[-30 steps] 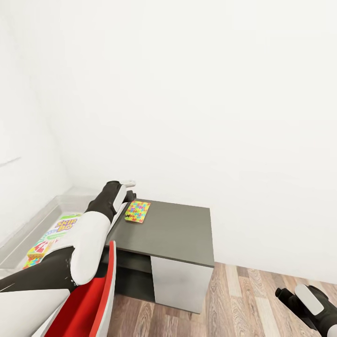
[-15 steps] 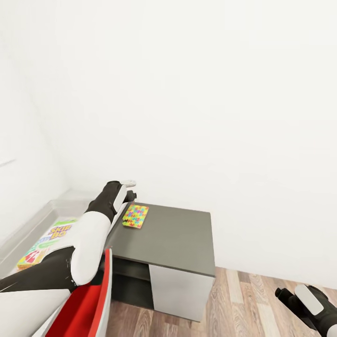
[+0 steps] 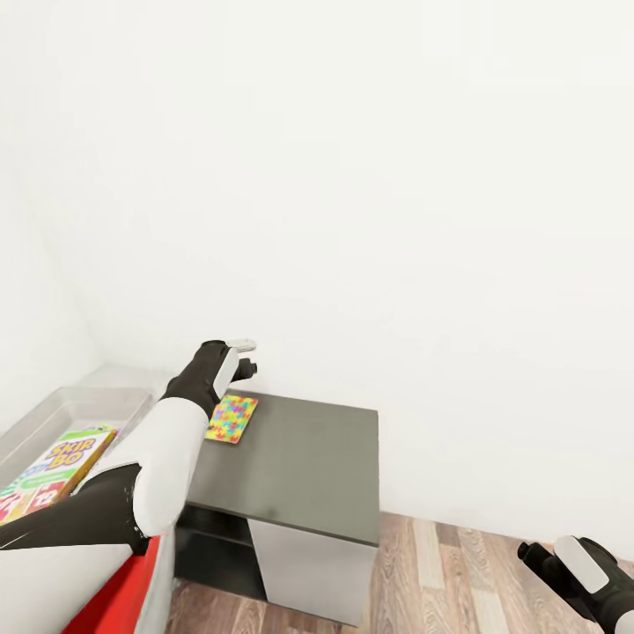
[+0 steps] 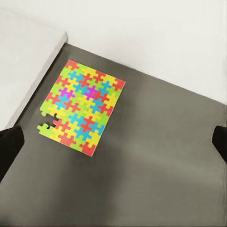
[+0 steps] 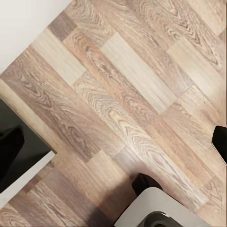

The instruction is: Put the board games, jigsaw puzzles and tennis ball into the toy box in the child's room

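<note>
Dark grey side unit (image 3: 299,458) of the table holds one jigsaw puzzle (image 3: 232,418) lying flat near its back corner. Above it hangs the left gripper (image 4: 113,137), fingers spread wide apart — empty. At the far left, the SKIP-BO box (image 3: 48,467) lies in the toy box (image 3: 53,407). Low over wooden floor (image 5: 123,94), the right gripper (image 5: 113,142) is likewise spread open.

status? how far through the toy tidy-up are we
Partly done: the SKIP-BO box already lies in the toy box. In hand: nothing; the left pincer is open above a jigsaw lying flat on the dark side unit, one corner piece slightly loose. The right pincer is open over the floor. Left: at least that jigsaw.
</note>
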Motion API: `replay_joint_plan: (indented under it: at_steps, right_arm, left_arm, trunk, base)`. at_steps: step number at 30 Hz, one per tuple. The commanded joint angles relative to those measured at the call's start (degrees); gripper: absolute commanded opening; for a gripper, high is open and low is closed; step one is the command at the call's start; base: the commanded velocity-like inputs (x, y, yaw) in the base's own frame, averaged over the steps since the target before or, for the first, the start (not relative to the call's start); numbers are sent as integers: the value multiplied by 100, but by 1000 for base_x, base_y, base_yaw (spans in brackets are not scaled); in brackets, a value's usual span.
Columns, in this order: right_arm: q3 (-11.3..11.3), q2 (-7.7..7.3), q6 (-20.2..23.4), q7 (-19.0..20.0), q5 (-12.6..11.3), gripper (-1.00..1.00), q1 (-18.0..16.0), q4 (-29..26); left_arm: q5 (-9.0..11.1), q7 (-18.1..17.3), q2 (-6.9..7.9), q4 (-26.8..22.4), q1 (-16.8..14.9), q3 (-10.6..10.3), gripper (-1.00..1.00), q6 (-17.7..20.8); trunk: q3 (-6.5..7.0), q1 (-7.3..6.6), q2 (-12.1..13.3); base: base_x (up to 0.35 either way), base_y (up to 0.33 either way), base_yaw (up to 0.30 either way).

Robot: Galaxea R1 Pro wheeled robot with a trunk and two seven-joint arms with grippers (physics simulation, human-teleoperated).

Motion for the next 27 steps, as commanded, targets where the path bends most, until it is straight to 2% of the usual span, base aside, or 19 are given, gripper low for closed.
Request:
replay_joint_plan:
  at_steps: [1,12,27]
  right_arm:
    - [-9,0,17,-42,-47,100,-2,-12]
    - [-8,0,17,-39,-47,100,-2,-12]
    - [-8,0,26,-39,-47,100,-2,-3]
  left_arm:
    - [-56,-15,-10,-8,-7,43,100,27]
    - [-56,-11,2,-15,-7,43,100,27]
    - [-56,-8,-2,-17,-7,43,100,34]
  trunk:
    - [-14,5,-14]
    - [-14,5,-14]
    - [-14,5,-14]
  base:
    - [33,-278,0]
    - [11,-91,68]
    - [109,-31,185]
